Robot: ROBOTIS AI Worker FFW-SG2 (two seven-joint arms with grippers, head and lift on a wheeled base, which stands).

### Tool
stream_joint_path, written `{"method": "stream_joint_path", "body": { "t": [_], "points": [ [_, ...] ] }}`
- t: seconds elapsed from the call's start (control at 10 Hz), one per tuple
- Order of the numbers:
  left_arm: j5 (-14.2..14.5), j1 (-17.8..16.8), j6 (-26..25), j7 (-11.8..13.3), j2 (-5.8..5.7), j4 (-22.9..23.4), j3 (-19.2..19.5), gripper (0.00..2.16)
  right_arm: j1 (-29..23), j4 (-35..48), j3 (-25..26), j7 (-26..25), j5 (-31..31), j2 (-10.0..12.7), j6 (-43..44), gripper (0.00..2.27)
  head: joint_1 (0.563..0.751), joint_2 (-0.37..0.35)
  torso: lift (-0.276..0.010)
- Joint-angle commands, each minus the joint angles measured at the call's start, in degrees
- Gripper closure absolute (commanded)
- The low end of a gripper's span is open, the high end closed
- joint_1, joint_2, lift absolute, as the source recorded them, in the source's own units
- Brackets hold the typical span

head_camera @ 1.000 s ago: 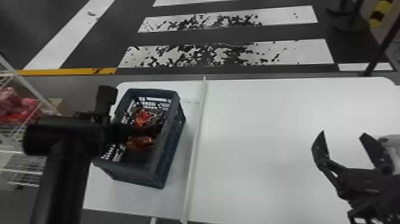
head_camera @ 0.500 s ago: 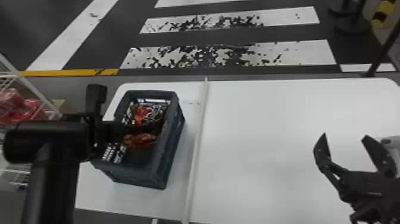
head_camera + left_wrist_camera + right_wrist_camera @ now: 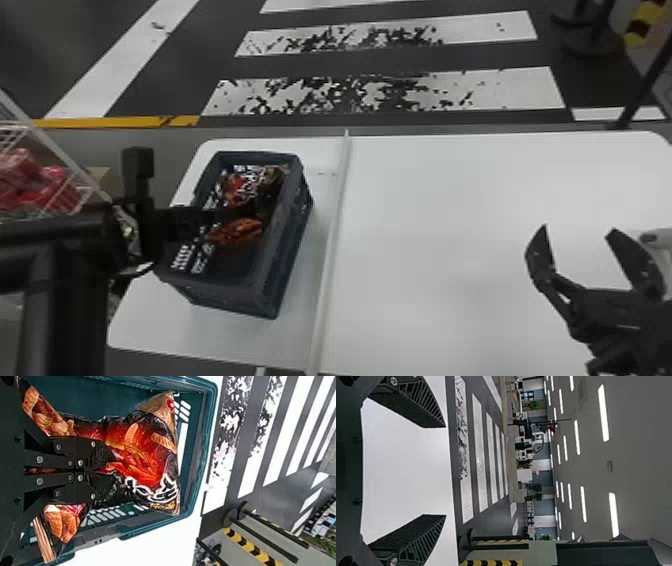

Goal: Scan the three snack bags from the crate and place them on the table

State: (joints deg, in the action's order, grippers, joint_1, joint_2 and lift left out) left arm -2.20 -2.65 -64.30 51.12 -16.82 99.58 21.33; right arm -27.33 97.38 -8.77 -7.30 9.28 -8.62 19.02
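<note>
Snack bag (image 3: 144, 457) pinched in the left pincer (image 3: 242, 212), inside the crate (image 3: 289, 250)

A white table (image 3: 450, 200) with rounded corners carries everything. A pale, narrow raised strip (image 3: 332, 235) runs across its top from the far edge to the near one, leaving the broader part on the right. Left of the strip, a dark blue-green plastic crate (image 3: 290, 260) sits upright and slightly aslant, near the strip but apart from it. Small dark marks (image 3: 327, 174) dot the tabletop between them.
</note>
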Motion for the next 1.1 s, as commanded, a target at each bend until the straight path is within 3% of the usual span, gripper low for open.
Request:
{"method": "stream_joint_path", "body": {
  "t": [0.0, 0.4, 0.6, 0.8, 1.0],
  "points": [
    [3.7, 0.3, 0.0, 0.5, 0.12, -0.7, 2.4, 2.13, 0.1, -0.1, -0.1, 0.0, 0.0, 0.0, 0.0, 0.08, 0.695, 0.203, -0.062],
    [11.9, 1.4, 0.4, 0.6, 0.82, -0.7, 7.2, 2.13, 0.4, -0.3, -0.5, 0.0, -0.1, 0.0, -0.2, 0.08, 0.695, 0.210, -0.062],
    [18.4, 1.7, -1.8, 0.7, 1.35, 0.9, 9.2, 2.13, 0.4, -0.3, -0.5, -0.1, 0.0, 0.0, -0.2, 0.08, 0.695, 0.208, -0.062],
    [21.4, 2.5, -6.7, -0.2, 3.63, 7.4, 10.2, 2.14, 0.4, -0.3, -0.6, 0.0, -0.1, 0.1, -0.2, 0.08, 0.695, 0.189, -0.062],
    [23.6, 2.6, -11.1, -2.4, 6.62, 15.2, 9.7, 2.14, 0.4, -0.3, -0.6, -0.1, 0.0, 0.1, -0.2, 0.08, 0.695, 0.163, -0.062]
  ]
}}
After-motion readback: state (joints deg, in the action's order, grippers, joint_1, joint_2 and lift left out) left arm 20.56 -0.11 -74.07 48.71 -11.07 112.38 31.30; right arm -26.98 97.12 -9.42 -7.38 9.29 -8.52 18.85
